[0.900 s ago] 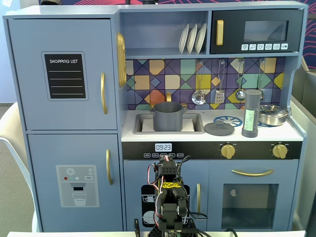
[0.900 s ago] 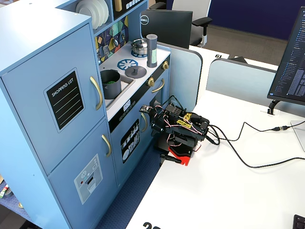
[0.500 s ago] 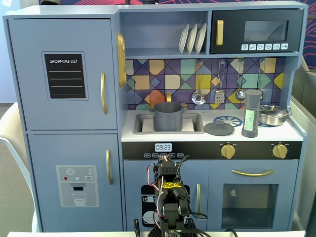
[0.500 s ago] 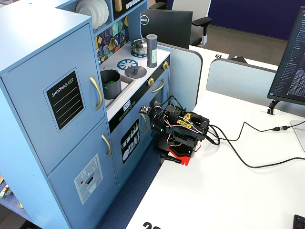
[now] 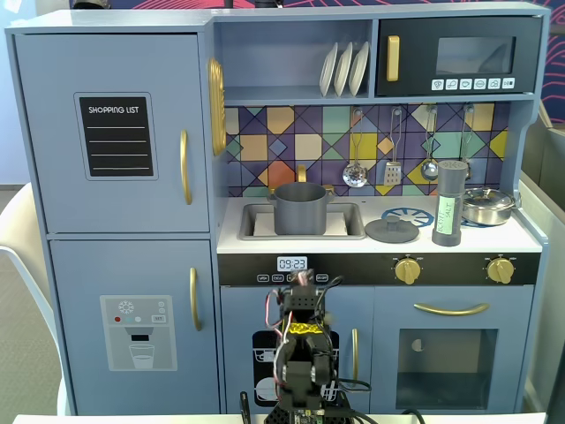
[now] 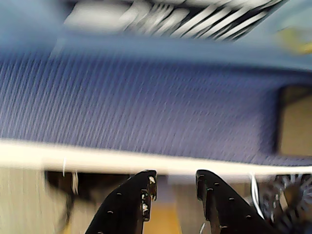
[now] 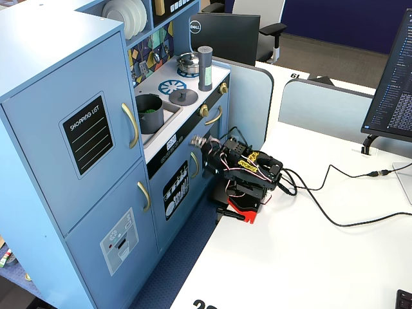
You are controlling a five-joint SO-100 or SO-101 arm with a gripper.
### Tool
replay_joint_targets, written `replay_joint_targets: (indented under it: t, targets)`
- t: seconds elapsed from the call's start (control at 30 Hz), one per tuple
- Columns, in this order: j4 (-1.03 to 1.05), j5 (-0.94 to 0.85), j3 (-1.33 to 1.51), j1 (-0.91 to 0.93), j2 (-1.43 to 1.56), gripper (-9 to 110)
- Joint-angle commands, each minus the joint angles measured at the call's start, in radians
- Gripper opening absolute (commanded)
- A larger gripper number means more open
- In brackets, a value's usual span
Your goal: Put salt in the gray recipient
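The salt shaker (image 5: 450,202) is standing upright on the toy kitchen's white counter (image 5: 530,240), toward the right end in a fixed view, its green label facing the camera; the second fixed view is showing it (image 7: 205,67) as a tall gray cylinder at the far end of the counter. Just right of it in the frontal view a shiny steel pan (image 5: 488,205) is sitting, and just left of it a flat gray round lid (image 5: 392,230) is lying beside the blue burner ring (image 5: 408,215). The gray pot (image 5: 300,208) is sitting in the sink basin (image 5: 348,228), well left of the shaker; from the side its inside (image 7: 149,111) is showing something green. The arm (image 7: 241,177) is sitting folded low on the white table (image 7: 309,257), in front of the kitchen's lower cabinet and well below the counter, with cables (image 7: 335,215) trailing off to the right across the table. The gripper (image 6: 174,186) is entering the wrist view from the bottom edge, its two black fingers (image 6: 141,192) standing apart with a clear gap between them and nothing held in it. That wrist view is blurring heavily, showing a blue-purple ribbed surface (image 6: 146,112) above a pale edge. On the shelf above, white plates (image 5: 344,69) are standing on edge, and utensils (image 5: 393,146) are hanging against the patterned backsplash.
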Motion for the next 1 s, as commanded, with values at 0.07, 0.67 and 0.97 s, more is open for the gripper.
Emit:
replay_joint_targets:
  t: [0.07,0.67,0.97]
  targets:
    - [-0.149,-0.043,-0.35,0.356,-0.089,0]
    - [-0.96,0.014,-0.857,0.724,-0.712,39]
    - [-1.088,0.054,-1.039,0.741,-0.997,57]
